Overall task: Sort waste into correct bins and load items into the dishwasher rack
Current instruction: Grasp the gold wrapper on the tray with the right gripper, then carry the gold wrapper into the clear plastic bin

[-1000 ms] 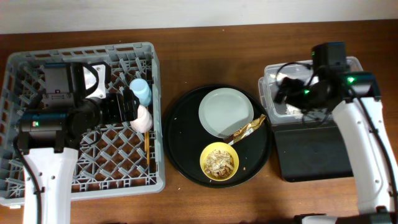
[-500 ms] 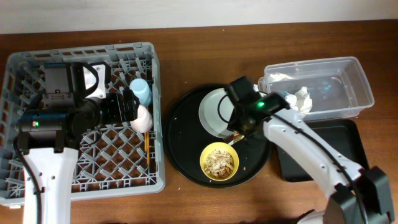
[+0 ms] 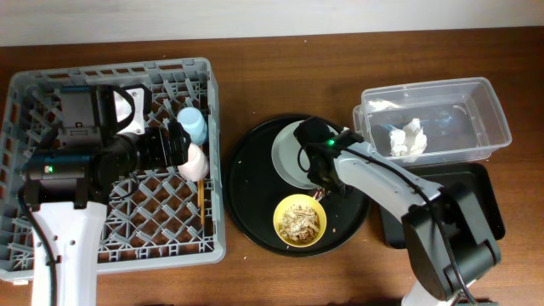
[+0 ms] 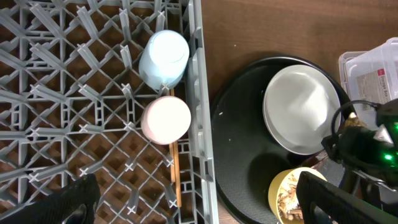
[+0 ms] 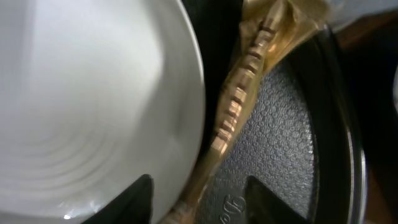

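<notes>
- Right gripper [image 5: 199, 202] hangs with fingers apart, one each side of the gold wrapper [image 5: 239, 106].
- Wrapper lies just beside the plate [image 5: 93, 93], touching its rim.
- Closing badly could pinch the plate rim too, or the thin wrapper could slip out.

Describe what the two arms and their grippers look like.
The left arm and right arm share one look: white rounded links, bulky black joint housings, a small green light each, thin black cables. The left gripper and right gripper have black fingers.
</notes>
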Available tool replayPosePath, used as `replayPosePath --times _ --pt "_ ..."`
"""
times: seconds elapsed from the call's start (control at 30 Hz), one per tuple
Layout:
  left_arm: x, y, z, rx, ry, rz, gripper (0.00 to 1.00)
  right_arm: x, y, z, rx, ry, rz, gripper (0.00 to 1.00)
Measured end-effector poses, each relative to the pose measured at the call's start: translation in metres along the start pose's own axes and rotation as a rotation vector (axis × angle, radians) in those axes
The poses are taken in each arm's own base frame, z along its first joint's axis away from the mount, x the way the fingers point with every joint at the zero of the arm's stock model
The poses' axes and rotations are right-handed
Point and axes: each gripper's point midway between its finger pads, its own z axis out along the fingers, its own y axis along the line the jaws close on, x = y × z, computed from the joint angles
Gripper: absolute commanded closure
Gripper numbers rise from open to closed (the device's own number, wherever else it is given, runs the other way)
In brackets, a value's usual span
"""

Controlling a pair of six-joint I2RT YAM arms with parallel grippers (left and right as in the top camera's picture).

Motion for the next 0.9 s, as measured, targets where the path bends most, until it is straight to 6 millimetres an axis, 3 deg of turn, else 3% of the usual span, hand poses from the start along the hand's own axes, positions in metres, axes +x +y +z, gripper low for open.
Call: replayPosePath --times 0.07,0.13,0.23,0.3,0.4,0.5,0.57,0.63,0.8,0.83,0.87,0.9 --pt "0.0 0.0 0.0 0.0 0.0 0.0 0.01 0.002 -0.001 0.004 0.012 0.008 0.0 0.87" --pt "0.0 0.0 0.0 0.0 0.0 0.0 0.01 0.002 -0.002 0.005 0.017 0.01 -0.007 0.96" --pt "0.0 0.0 0.0 0.0 0.0 0.0 0.01 0.006 -0.013 -0.004 0.067 0.04 -0.023 0.96" --pt "0.0 0.0 0.0 0.0 0.0 0.0 0.01 0.001 -0.012 -0.024 0.067 0.042 -0.044 0.96" --pt "0.0 0.0 0.0 0.0 0.0 0.0 0.01 -0.023 -0.003 -0.073 -0.002 -0.026 -0.062 0.96" --pt "0.0 0.0 0.0 0.0 0.0 0.0 0.01 -0.051 -0.008 -0.127 -0.075 -0.144 -0.035 0.95" --pt "0.0 0.0 0.0 0.0 0.0 0.0 0.01 -0.066 -0.018 -0.144 -0.093 -0.198 0.002 0.96" --pt "0.0 0.0 0.0 0.0 0.0 0.0 0.01 -0.086 -0.038 -0.147 -0.068 -0.232 0.065 0.96" --pt "0.0 0.0 0.0 0.0 0.0 0.0 0.01 -0.144 -0.086 -0.127 -0.007 -0.279 0.265 0.96" --pt "0.0 0.0 0.0 0.0 0.0 0.0 0.01 -0.155 -0.097 -0.121 0.001 -0.285 0.312 0.94" --pt "0.0 0.0 0.0 0.0 0.0 0.0 0.01 -0.164 -0.106 -0.116 0.005 -0.281 0.349 0.78" --pt "0.0 0.0 0.0 0.0 0.0 0.0 0.01 -0.171 -0.114 -0.109 0.005 -0.27 0.379 0.54"
